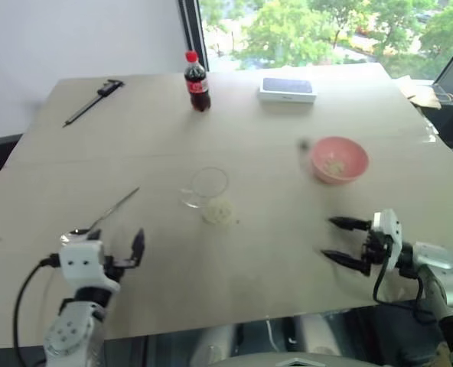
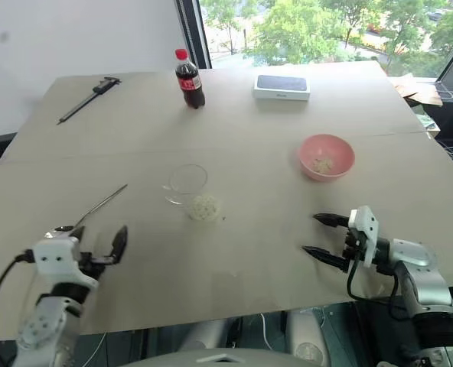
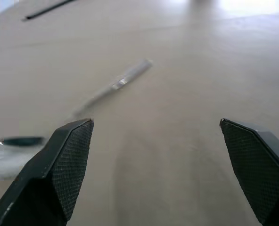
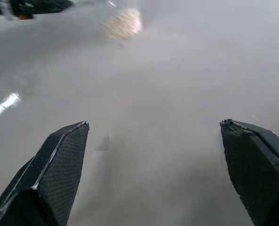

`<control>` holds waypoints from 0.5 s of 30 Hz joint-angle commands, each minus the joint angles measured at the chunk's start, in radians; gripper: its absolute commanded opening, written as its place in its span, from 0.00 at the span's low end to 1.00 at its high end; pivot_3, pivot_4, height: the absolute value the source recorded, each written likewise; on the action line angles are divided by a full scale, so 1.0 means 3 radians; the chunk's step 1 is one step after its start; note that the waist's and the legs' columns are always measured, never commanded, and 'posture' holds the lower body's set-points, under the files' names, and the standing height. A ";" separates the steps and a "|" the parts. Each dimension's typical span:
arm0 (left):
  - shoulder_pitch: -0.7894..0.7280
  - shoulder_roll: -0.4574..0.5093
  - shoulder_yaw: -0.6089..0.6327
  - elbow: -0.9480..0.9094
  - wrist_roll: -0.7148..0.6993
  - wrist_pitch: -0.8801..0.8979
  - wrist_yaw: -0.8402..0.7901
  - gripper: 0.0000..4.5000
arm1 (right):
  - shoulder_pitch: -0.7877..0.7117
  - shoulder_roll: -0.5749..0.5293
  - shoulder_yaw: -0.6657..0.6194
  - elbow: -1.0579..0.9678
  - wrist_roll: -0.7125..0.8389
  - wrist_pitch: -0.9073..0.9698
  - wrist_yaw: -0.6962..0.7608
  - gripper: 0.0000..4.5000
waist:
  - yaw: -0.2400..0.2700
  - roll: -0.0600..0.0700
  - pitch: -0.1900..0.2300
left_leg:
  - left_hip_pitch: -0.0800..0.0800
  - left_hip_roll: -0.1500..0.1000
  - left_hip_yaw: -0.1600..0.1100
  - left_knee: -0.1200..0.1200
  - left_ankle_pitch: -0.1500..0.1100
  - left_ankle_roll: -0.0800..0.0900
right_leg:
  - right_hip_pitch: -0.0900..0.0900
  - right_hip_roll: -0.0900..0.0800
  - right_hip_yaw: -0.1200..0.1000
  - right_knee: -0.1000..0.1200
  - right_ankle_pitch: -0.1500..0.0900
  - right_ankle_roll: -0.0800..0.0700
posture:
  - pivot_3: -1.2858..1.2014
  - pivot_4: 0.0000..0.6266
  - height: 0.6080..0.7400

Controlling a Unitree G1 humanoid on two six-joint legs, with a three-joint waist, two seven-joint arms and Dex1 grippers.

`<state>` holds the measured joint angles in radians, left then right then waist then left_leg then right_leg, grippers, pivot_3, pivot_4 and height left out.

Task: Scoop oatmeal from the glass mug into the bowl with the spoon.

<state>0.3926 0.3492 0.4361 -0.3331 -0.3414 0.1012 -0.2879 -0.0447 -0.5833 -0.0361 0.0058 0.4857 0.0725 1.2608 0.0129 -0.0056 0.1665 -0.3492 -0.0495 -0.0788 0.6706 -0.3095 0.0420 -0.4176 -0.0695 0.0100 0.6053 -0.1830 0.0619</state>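
The clear glass mug (image 1: 205,186) sits mid-table, with a pale heap of oatmeal (image 1: 217,210) at its near side. To the right stands the pink bowl (image 1: 350,167), holding a few pale flakes. The silver spoon (image 1: 115,206) lies slanted at the near left, its head beside my left gripper (image 1: 118,243). That gripper is open and empty, and the spoon's handle (image 3: 123,81) shows ahead of its fingers (image 3: 64,160). Near the table's front right my right gripper (image 1: 330,238) points left toward the mug, open with nothing in it. The oatmeal (image 4: 123,22) is far ahead of it.
A cola bottle (image 1: 197,82) with a red cap stands at the back centre. A white box (image 1: 288,89) with a dark top lies to its right. A dark caliper (image 1: 92,102) lies at the back left. The table's front edge (image 1: 234,321) runs just behind both grippers.
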 commanded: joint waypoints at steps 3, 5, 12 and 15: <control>-0.0073 0.0477 0.0276 0.0096 -0.0338 0.0284 -0.0493 1.00 | -0.0175 -0.0061 0.0094 -0.0904 0.0498 0.0597 -0.0054 1.00 | 0.0000 -0.0002 0.0004 | -0.0009 -0.0004 0.0000 0.0000 -0.0001 0.0000 | -0.0007 -0.0001 -0.0001 -0.0003 0.0008 -0.0011 | 0.52 0.24 1.00; -0.0150 0.0675 0.0367 0.0256 -0.0401 0.0426 -0.0595 1.00 | -0.0228 -0.0098 0.0147 -0.1051 0.0493 0.0665 -0.0041 1.00 | -0.0001 -0.0002 0.0004 | -0.0031 -0.0004 -0.0002 0.0001 0.0001 -0.0003 | -0.0031 0.0001 -0.0002 -0.0001 0.0009 -0.0012 | 0.52 0.24 1.00; -0.0373 0.1288 0.0386 0.0730 -0.0417 0.0833 -0.1069 1.00 | -0.0244 -0.0113 0.0213 -0.1142 0.0447 0.0665 -0.0052 1.00 | 0.0003 -0.0004 0.0005 | -0.0046 -0.0008 -0.0004 0.0001 0.0009 -0.0016 | -0.0045 0.0004 -0.0006 0.0001 0.0010 -0.0013 | 0.52 0.24 1.00; -0.0527 0.1499 0.0242 0.0986 -0.0332 0.0918 -0.1281 1.00 | -0.0219 -0.0093 0.0224 -0.1101 0.0398 0.0592 -0.0047 1.00 | 0.0000 -0.0004 0.0006 | -0.0045 -0.0008 -0.0004 0.0001 0.0009 -0.0016 | -0.0044 0.0004 -0.0006 0.0003 0.0010 -0.0014 | 0.52 0.24 1.00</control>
<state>0.2495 0.7697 0.5273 -0.0631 -0.4551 0.3686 -0.6342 -0.1128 -0.6148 0.0321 -0.3054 0.6017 0.2717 1.2456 0.0130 -0.0066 0.1684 -0.3627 -0.0520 -0.0799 0.6708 -0.3067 0.0372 -0.4309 -0.0681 0.0084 0.6061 -0.1800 0.0579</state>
